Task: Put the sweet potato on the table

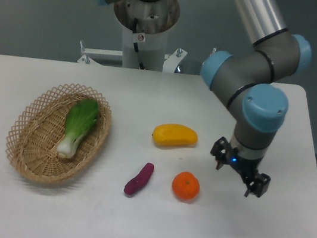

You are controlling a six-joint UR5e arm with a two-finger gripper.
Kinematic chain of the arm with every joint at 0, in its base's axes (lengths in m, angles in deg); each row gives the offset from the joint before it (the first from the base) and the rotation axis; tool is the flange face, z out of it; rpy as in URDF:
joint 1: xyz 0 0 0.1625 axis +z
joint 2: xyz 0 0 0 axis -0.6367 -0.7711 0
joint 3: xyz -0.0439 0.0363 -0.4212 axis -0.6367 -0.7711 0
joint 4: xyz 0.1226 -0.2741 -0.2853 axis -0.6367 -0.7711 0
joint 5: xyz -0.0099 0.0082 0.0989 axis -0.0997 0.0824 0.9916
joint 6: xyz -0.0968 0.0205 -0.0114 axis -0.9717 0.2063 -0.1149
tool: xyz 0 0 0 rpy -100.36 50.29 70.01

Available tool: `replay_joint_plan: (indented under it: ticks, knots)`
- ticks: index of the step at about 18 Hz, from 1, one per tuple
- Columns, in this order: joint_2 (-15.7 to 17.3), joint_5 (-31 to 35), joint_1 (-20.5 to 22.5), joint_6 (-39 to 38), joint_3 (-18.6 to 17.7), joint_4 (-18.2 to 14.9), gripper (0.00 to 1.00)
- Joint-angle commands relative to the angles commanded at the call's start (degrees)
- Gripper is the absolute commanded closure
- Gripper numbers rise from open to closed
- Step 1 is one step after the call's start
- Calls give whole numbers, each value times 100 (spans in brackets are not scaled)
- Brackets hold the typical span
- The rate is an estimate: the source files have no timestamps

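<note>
1. Hanging over the table point(300, 135), the gripper point(239, 172) has its fingers spread apart, holding nothing.
2. The sweet potato point(139, 179) lies on the table (left of the orange point(186, 185)).

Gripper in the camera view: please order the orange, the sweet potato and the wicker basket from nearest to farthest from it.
Measured from the gripper:
1. Orange, just to its left and slightly lower on the table.
2. Sweet potato, further left, lying past the orange.
3. Wicker basket, at the far left side.
</note>
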Motion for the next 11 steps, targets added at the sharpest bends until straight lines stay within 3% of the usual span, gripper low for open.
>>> replay_joint_plan:
  ticks: [11]
  knots:
    - [-9,-44,159,195,-26,9,0]
